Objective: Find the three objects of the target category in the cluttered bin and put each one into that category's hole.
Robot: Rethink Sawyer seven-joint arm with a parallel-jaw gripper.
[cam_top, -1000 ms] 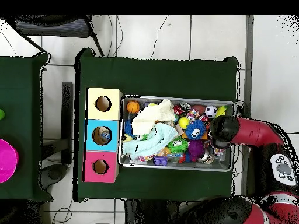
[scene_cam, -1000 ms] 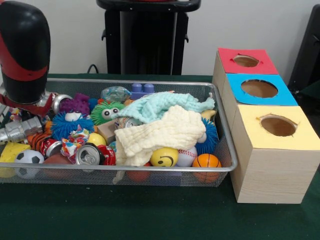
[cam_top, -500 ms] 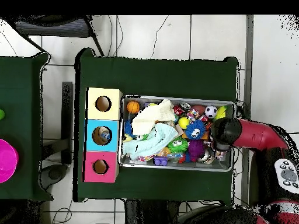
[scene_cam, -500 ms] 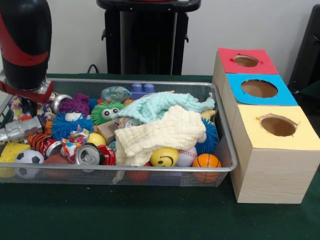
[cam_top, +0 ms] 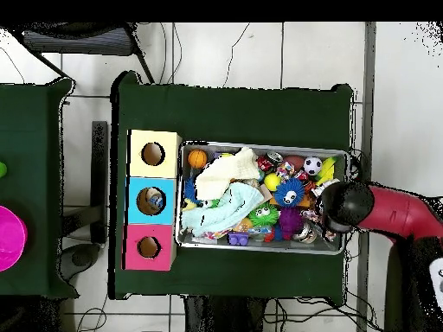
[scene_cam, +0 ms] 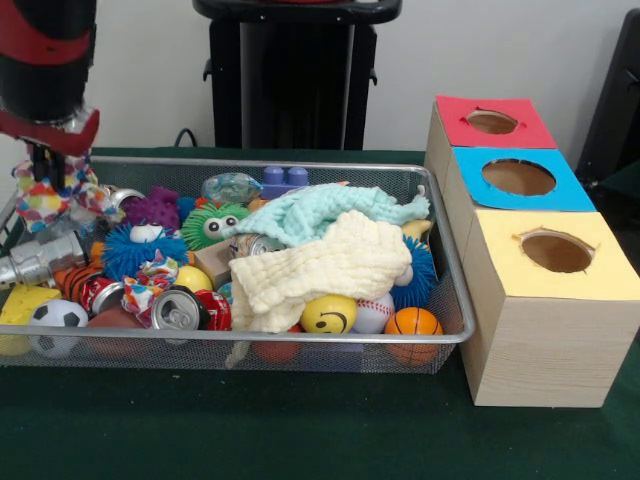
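Front view: pincer (scene_cam: 48,180) clamped on colourful patterned cloth toy (scene_cam: 45,197), raised above wire bin (scene_cam: 300,340), presumably for boxes (scene_cam: 520,180).

No readable text, labels, brands or numbers anywhere.

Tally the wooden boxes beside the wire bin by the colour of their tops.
Red-topped wooden box: 1
Blue-topped wooden box: 1
Yellow-topped wooden box: 1
Total: 3
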